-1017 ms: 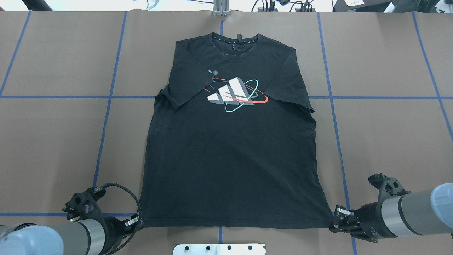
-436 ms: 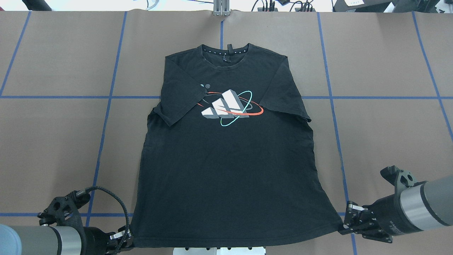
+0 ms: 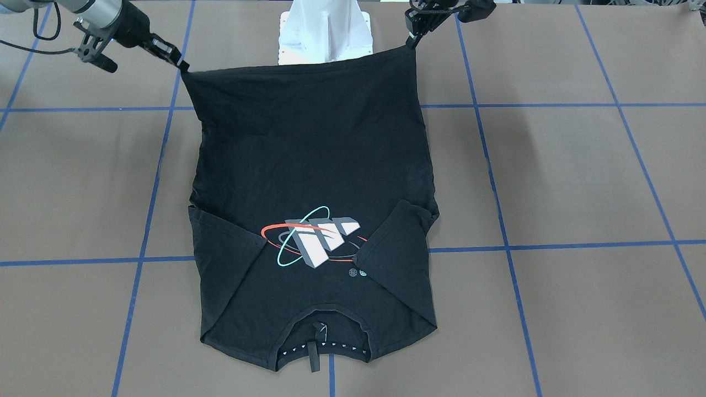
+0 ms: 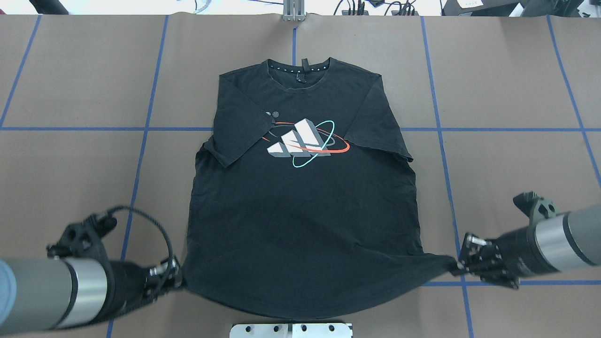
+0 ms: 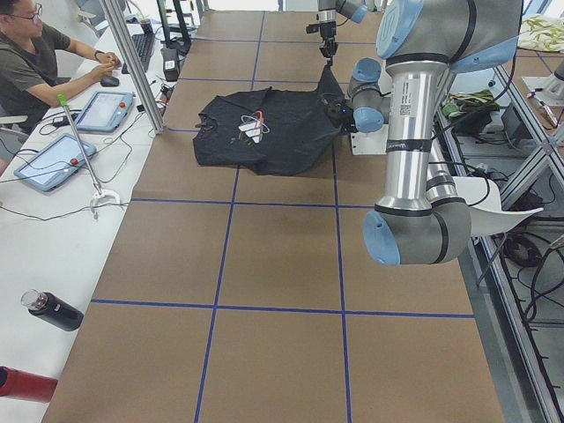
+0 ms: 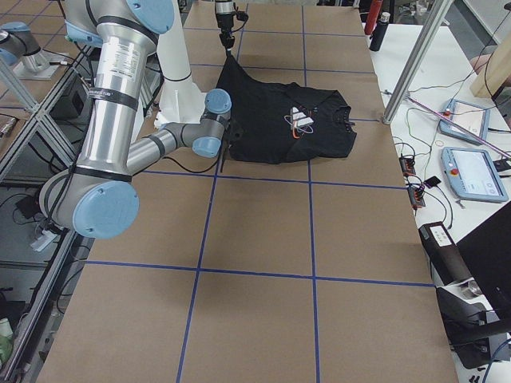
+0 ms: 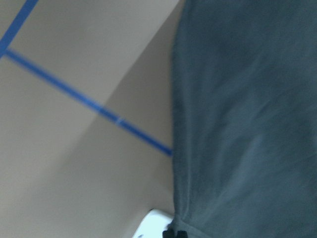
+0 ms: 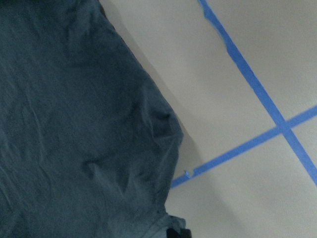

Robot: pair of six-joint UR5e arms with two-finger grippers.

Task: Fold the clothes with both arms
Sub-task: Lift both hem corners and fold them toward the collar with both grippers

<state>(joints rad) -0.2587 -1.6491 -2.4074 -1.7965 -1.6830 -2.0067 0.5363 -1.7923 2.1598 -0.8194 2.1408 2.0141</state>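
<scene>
The black T-shirt (image 4: 300,206) lies logo side up (image 4: 305,141), collar toward the far edge, both sleeves folded inward. My left gripper (image 4: 177,277) is shut on the near-left hem corner. My right gripper (image 4: 456,268) is shut on the near-right hem corner. Both corners are held off the table, and the hem (image 4: 305,312) sags in a curve between them. In the front view the left gripper (image 3: 411,39) and right gripper (image 3: 182,63) hold the sagging hem in front of the white base. Dark cloth (image 7: 242,124) fills much of the left wrist view, and the shirt's edge (image 8: 74,124) hangs in the right wrist view.
The white pedestal base (image 4: 291,330) sits just behind the lifted hem. Blue tape lines (image 4: 141,159) grid the brown table. A side bench holds tablets (image 5: 97,110) and a bottle (image 5: 53,310), with a person (image 5: 35,53) seated there.
The shirt first slid toward me, dragged by its hem. Since then both grippers have risen with the hem corners, and the hem now hangs between them; the collar end has stayed put.
</scene>
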